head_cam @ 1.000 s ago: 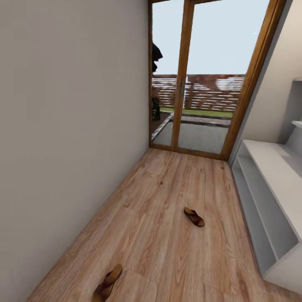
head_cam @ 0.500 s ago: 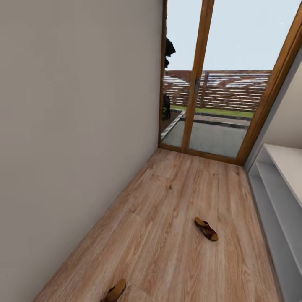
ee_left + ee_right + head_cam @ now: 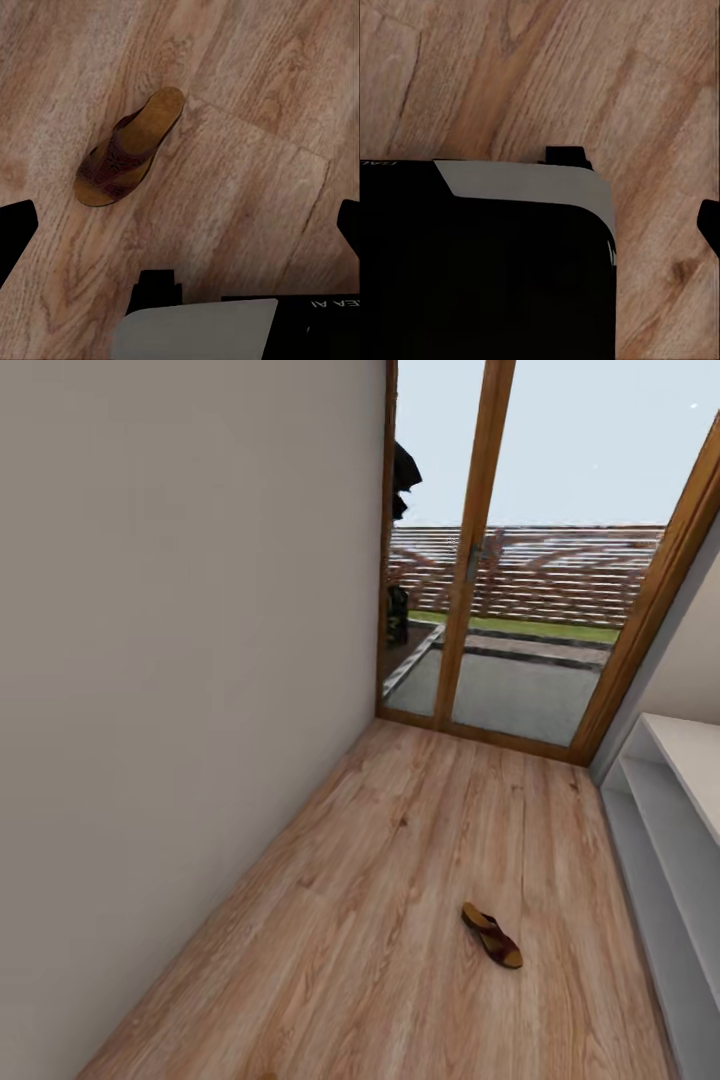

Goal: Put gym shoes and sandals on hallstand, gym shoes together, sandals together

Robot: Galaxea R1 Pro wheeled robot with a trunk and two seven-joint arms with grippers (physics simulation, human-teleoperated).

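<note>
One sandal [image 3: 491, 934] lies on the floor [image 3: 400, 920] lower right of centre; rack [image 3: 668, 830] at right edge. Left gripper [image 3: 180, 225] fingers spread wide; right gripper's spread unclear.

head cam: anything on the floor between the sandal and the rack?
Nothing. In the head view only bare floor lies between the sandal and the rack.

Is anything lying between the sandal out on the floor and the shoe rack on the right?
Nothing visible does. In the head view, bare corridor floor lies between the sandal and the hallstand along the right wall.
</note>
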